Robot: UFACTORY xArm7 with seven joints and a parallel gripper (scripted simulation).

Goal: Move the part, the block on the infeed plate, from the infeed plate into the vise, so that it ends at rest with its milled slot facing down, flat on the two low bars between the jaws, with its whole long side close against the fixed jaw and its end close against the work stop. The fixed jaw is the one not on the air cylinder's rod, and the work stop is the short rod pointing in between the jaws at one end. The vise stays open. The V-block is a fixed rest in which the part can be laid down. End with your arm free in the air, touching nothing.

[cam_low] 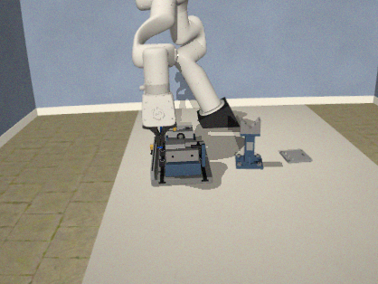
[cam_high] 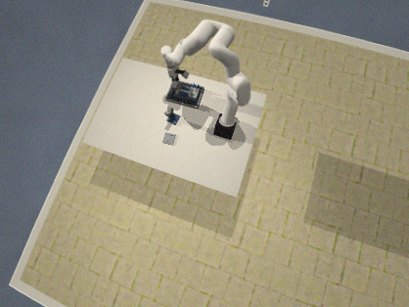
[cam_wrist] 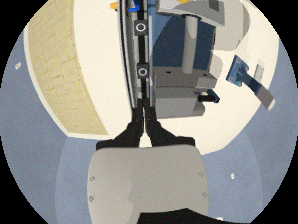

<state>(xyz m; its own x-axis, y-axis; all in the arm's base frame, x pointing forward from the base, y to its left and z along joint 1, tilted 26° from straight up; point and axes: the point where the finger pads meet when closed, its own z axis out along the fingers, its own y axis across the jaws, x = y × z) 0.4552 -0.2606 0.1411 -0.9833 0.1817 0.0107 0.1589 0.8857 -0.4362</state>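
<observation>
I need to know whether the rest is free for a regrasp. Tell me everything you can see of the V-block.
The V-block is a grey, metal-looking cradle with a V-shaped notch open upward, set on a blue post and a wider blue foot standing upright on the pale mat. It stands between the vise and the infeed plate, apart from both. Nothing lies in the notch and nothing touches it; the gripper, shut and empty, is over at the vise's far side.
</observation>
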